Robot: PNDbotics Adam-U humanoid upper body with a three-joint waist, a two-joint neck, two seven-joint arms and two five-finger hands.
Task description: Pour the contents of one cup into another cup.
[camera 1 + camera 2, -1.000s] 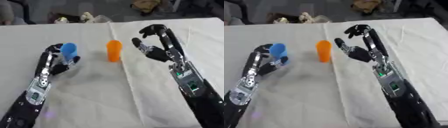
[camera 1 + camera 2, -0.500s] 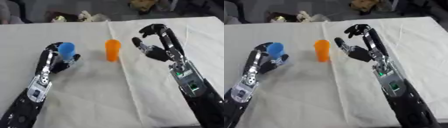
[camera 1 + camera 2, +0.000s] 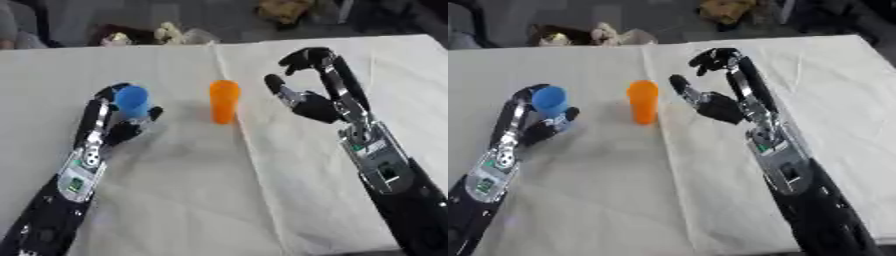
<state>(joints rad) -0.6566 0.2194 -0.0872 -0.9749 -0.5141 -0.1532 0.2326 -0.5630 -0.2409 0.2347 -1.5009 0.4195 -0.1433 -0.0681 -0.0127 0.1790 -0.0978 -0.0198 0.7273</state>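
Note:
An orange cup stands upright on the white cloth near the middle. A blue cup sits to its left, with my left hand curled round it, thumb on its right side. My right hand hangs open just right of the orange cup, fingers arched above and thumb pointing toward the cup, a small gap between them. What is inside either cup is hidden.
The white cloth covers the table and has a crease running down its middle. Beyond the far edge lie small pale and dark objects and a brownish heap.
The whole picture has hardly shifted. The blue cup in my left hand has stayed at about the same height. My right hand holds nearly the same pose by the orange cup.

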